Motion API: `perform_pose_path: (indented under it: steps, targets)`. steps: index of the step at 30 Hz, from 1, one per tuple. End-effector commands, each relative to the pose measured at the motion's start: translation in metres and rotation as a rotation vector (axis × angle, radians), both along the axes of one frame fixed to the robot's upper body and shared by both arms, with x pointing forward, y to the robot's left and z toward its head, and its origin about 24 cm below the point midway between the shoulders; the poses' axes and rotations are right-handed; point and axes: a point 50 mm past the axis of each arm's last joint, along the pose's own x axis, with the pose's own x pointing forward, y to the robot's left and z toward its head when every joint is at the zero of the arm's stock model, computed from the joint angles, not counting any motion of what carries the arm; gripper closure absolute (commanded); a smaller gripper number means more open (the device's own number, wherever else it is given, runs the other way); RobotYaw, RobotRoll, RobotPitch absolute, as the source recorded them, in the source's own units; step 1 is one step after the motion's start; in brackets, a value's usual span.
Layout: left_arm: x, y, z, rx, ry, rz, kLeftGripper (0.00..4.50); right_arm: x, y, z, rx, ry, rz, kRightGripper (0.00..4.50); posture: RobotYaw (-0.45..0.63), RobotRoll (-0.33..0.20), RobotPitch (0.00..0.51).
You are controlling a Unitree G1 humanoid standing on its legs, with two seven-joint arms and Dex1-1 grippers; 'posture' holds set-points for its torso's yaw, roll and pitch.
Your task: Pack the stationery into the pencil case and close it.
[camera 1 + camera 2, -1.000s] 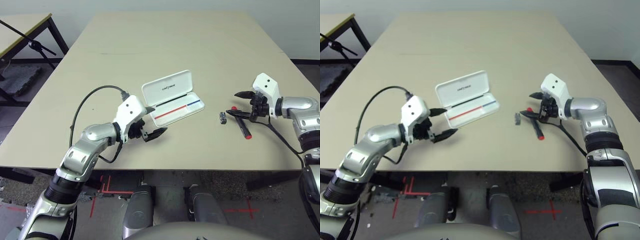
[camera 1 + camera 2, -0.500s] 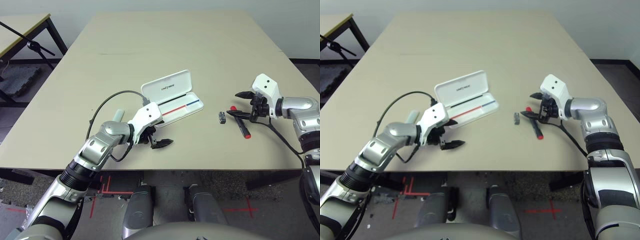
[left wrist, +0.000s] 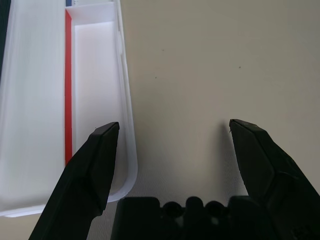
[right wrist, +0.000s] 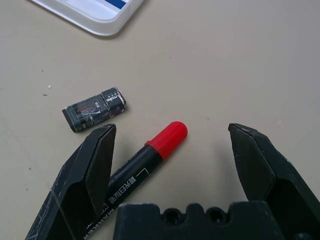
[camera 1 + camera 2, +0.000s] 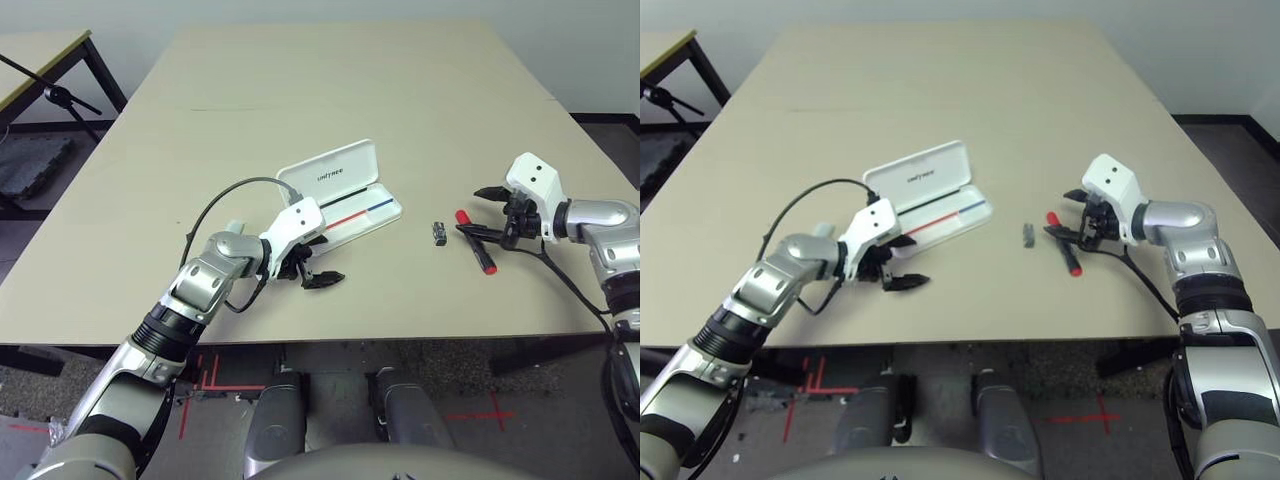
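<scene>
left claw (image 3: 175, 122): fingers apart, one over the case's near end.
right claw (image 4: 172, 126): fingers apart, one over the marker.
marker (image 5: 476, 242): on the surface (image 5: 330, 85), long axis slanting, red cap pointing away and leftward.
block (image 5: 439, 233): left of marker, long axis near-to-far.
case (image 5: 362, 217): open, long axis rising rightward.

Silver arms (image 5: 205, 280) with black bands, white wrist covers (image 5: 537, 180) with dark dots, black fingers (image 3: 256, 155), dark looping cables (image 5: 805, 191).
</scene>
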Motion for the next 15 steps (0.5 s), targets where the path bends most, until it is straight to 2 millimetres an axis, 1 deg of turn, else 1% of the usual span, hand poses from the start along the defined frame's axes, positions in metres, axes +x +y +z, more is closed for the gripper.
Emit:
perform_pose_path:
  steps: [1,3,13,15]
  targets:
    - [0.000,0.006,-0.013,0.061,0.064,0.010,0.22,-0.003,-0.003,0.002,0.010,-0.016,-0.018,0.00,0.01,0.000,0.097]
    - [0.002,0.006,-0.013,0.070,0.068,0.010,0.66,-0.003,-0.004,0.001,0.012,-0.020,-0.023,0.00,0.01,0.000,0.097]
    - [0.013,0.010,-0.008,0.086,0.060,0.017,4.47,-0.004,0.000,-0.002,0.014,-0.023,-0.023,0.00,0.01,0.000,0.099]
    - [0.014,0.011,-0.006,0.092,0.056,0.011,4.49,-0.004,0.000,-0.003,0.013,-0.021,-0.021,0.00,0.01,0.000,0.098]
